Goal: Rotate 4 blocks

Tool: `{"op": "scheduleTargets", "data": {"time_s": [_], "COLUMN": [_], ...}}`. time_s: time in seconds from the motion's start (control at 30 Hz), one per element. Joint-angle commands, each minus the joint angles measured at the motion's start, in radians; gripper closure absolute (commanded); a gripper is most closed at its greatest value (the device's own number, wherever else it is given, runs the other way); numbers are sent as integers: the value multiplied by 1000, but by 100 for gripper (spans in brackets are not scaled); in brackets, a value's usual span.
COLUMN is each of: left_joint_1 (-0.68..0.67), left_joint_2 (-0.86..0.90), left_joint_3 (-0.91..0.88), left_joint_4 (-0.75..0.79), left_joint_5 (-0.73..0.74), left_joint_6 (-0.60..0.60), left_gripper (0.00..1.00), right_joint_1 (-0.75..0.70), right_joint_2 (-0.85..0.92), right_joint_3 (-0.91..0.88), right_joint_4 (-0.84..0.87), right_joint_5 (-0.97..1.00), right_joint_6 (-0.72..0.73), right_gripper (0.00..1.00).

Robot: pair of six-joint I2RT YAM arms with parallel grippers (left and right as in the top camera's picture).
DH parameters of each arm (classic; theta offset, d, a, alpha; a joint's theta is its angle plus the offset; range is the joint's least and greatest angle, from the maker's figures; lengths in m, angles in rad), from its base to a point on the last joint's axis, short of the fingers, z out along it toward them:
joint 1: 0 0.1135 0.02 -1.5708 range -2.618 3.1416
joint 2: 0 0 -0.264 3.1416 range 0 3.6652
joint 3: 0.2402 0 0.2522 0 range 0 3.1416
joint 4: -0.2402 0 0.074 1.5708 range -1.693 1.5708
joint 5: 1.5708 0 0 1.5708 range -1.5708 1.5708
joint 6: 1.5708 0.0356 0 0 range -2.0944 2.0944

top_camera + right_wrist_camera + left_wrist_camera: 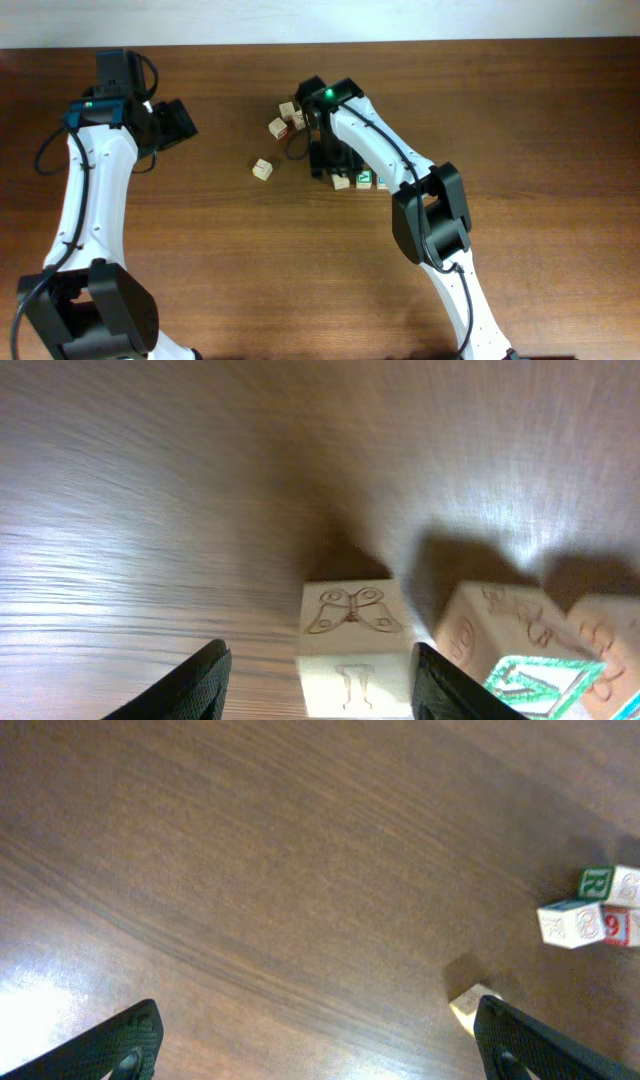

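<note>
Blocks (343,182) sitting in short row near centre of table (540,120); loose cubes (278,127) lying at 10 o'clock from row. Right gripper (318,660) straddling butterfly block (350,610), jaws partly apart, gap showing on 9 o'clock side, so not gripping. You should be opening fingers further, leaving block in row, and lifting empty gripper away, clearing neighbour block (500,630) at 3 o'clock. Left gripper (315,1020) hanging wide, empty. No containers showing.
</note>
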Motion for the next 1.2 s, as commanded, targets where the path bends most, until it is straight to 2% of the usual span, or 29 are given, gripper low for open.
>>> {"op": "scheduleTargets", "data": {"time_s": [0.0, 0.1, 0.2, 0.27, 0.33, 0.37, 0.5, 0.7, 0.8, 0.9, 1.03, 1.17], "left_joint_1": [4, 15, 64, 97, 103, 103, 103, 103, 103, 103, 103, 103], "left_joint_2": [10, 10, 10, 10, 10, 10, 10, 10, 10, 10, 10, 10], "left_joint_3": [21, 21, 21, 21, 21, 21, 21, 21, 21, 21, 21, 20], "left_joint_4": [30, 37, 36, 36, 36, 36, 36, 30, 23, 22, 21, 21], "left_joint_5": [-18, -117, -116, -112, -108, -108, -108, -108, -108, -108, -107, -81], "left_joint_6": [-1, -1, -2, -2, -2, -2, -2, -2, -2, -2, -2, -2], "left_gripper": [2, 1, 1, 1, 1, 1, 1, 1, 1, 1, 1, 1], "right_joint_1": [34, 114, 172, 189, 190, 190, 196, 201, 208, 205, 200, 140], "right_joint_2": [-3, -2, 2, 20, 41, 55, 90, 96, 96, 96, 96, 94], "right_joint_3": [124, 110, 105, 105, 105, 100, 99, 92, 66, 66, 67, 68], "right_joint_4": [61, 240, 340, 353, 350, 336, 338, 377, 362, 317, 252, 77], "right_joint_5": [-46, -73, -26, -18, -10, 27, 35, 35, 35, 36, 47, 47], "right_joint_6": [-25, 9, -102, -124, -40, 65, 165, 218, 224, 184, 60, 61], "right_gripper": [42, 41, 41, 41, 41, 40, 34, 48, 51, 60, 62, 63]}}
